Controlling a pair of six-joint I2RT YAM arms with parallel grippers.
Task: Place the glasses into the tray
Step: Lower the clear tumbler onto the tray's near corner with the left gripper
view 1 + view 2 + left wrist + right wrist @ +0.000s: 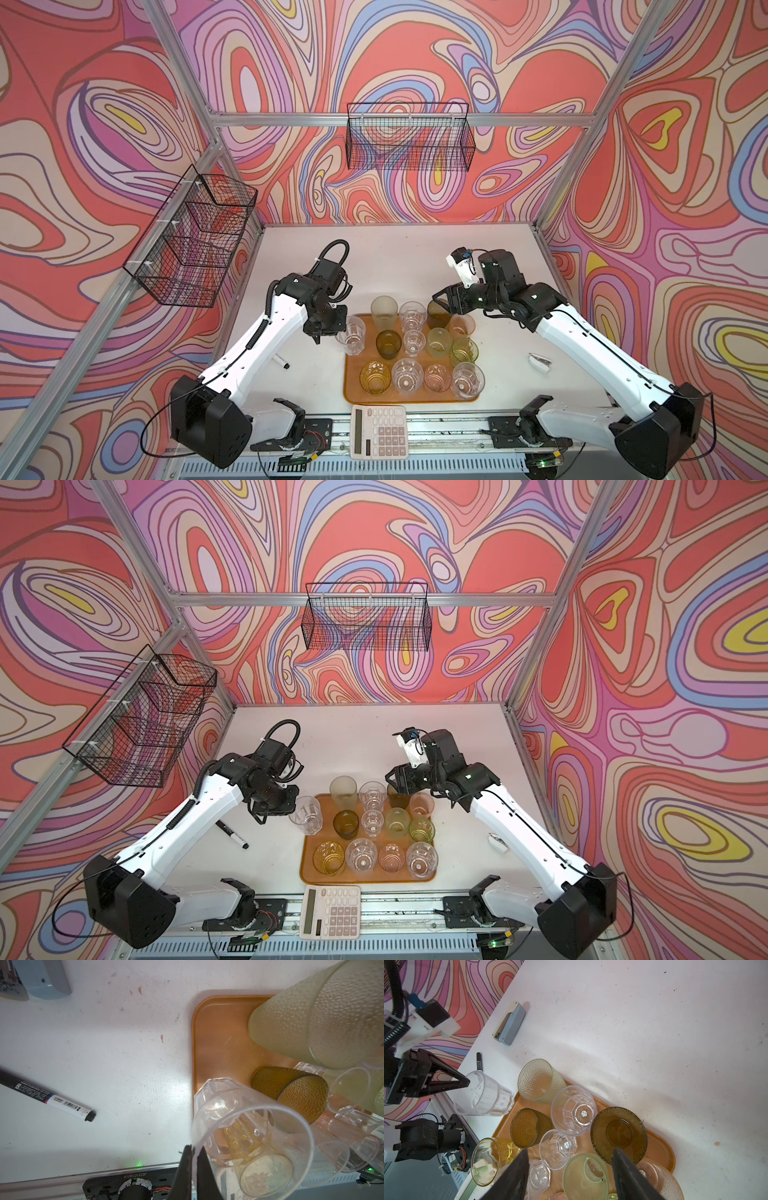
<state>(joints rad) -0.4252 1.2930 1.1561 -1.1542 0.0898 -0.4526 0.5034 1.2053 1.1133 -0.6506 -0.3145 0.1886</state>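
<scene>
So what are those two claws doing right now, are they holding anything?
Left gripper: shut, pinching the rim of the clear glass.
Right gripper: open, holding nothing.

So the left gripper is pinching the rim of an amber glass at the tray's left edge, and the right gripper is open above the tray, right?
Not quite. The glass whose rim the left gripper pinches is clear, not amber, as the left wrist view shows. The rest holds: it is at the left edge of the tray, and the right gripper is open above the tray.
</scene>
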